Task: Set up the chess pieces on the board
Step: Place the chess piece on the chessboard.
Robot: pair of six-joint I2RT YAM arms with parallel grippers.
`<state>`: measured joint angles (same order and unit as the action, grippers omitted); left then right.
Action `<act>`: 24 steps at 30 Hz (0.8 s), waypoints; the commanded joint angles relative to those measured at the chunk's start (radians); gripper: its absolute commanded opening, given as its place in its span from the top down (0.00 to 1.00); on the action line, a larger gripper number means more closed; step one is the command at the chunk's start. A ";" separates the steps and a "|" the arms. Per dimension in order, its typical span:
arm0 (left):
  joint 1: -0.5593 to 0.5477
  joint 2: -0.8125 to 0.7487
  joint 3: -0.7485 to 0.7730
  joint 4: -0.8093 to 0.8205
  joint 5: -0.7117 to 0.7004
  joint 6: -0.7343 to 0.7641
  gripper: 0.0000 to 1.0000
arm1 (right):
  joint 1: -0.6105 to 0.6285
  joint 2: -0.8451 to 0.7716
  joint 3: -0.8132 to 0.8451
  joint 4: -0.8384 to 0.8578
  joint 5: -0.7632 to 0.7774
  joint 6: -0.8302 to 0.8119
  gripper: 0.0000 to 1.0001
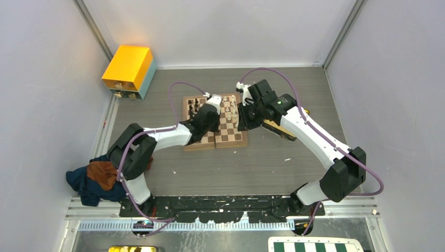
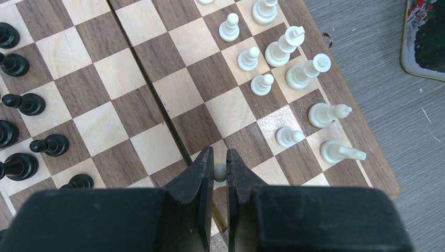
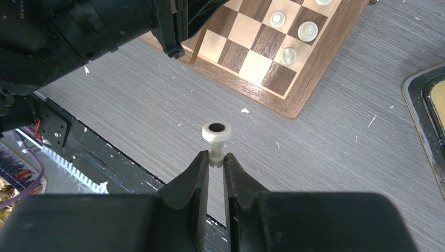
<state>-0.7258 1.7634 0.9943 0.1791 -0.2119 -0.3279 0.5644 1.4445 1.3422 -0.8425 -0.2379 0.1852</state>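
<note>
**Two cream pieces clamped, one in each gripper, at the wooden board**

A gold-rimmed tray [image 1: 276,129] is seen on the table [image 1: 236,168] just beside the right edge of the board [image 1: 226,137]. It is largely covered by the right arm in the top view. Only a corner of it is caught by the left wrist camera, where a dark inside with red and green marks is shown. What lies in it cannot be made out. A yellow box [image 1: 128,68] with a teal side is set at the back left corner, closed, so its contents are hidden.

The left gripper [image 2: 219,157] is held over the near edge of the board, by the centre seam. Its fingers are drawn together on a small cream piece [image 2: 220,172], of which only a rounded sliver is seen. The right gripper [image 3: 216,157] is held off the board, above bare table. It is clamped on the stem of a round-based cream piece [image 3: 216,132], whose dark-centred base is turned to the camera.

Black pieces [image 2: 26,102] are ranged along the board's left side and cream pieces [image 2: 294,73] along its right. The smaller ones are pawns.

The board is of smooth wood in dark and light brown squares with a brown frame. The table is grey with a fine grain. A crumpled blue and rust cloth [image 1: 94,178] lies at the left. A green-and-white checkered board [image 1: 315,245] is cut off at the bottom edge.
</note>
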 commanded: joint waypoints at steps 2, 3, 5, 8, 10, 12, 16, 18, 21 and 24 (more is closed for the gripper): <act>-0.013 0.022 0.041 0.074 -0.042 0.021 0.90 | -0.012 -0.032 0.002 0.021 -0.019 -0.020 0.99; -0.015 0.025 0.042 0.073 -0.044 0.021 0.90 | -0.013 -0.033 0.000 0.022 -0.021 -0.020 0.99; -0.017 0.030 0.041 0.074 -0.048 0.018 0.89 | -0.016 -0.033 -0.001 0.022 -0.023 -0.021 0.99; -0.017 0.037 0.036 0.077 -0.052 0.012 0.87 | -0.018 -0.034 -0.003 0.022 -0.025 -0.022 0.99; -0.018 0.039 0.034 0.077 -0.056 0.007 0.85 | -0.020 -0.037 -0.005 0.020 -0.027 -0.021 0.99; -0.018 0.038 0.032 0.080 -0.058 0.003 0.83 | -0.022 -0.036 -0.006 0.019 -0.028 -0.023 0.99; -0.021 0.035 0.029 0.083 -0.065 0.002 0.77 | -0.021 -0.036 -0.008 0.016 -0.031 -0.024 0.99; -0.024 0.032 0.030 0.083 -0.069 0.003 0.73 | -0.021 -0.036 -0.009 0.017 -0.032 -0.023 0.99; -0.027 0.027 0.029 0.082 -0.075 0.003 0.67 | -0.021 -0.037 -0.009 0.016 -0.034 -0.023 0.99; -0.031 0.019 0.026 0.082 -0.084 0.001 0.64 | -0.022 -0.037 -0.007 0.017 -0.034 -0.024 0.99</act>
<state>-0.7475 1.8065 0.9993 0.1940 -0.2550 -0.3321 0.5472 1.4445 1.3346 -0.8429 -0.2558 0.1776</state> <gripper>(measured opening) 0.351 0.201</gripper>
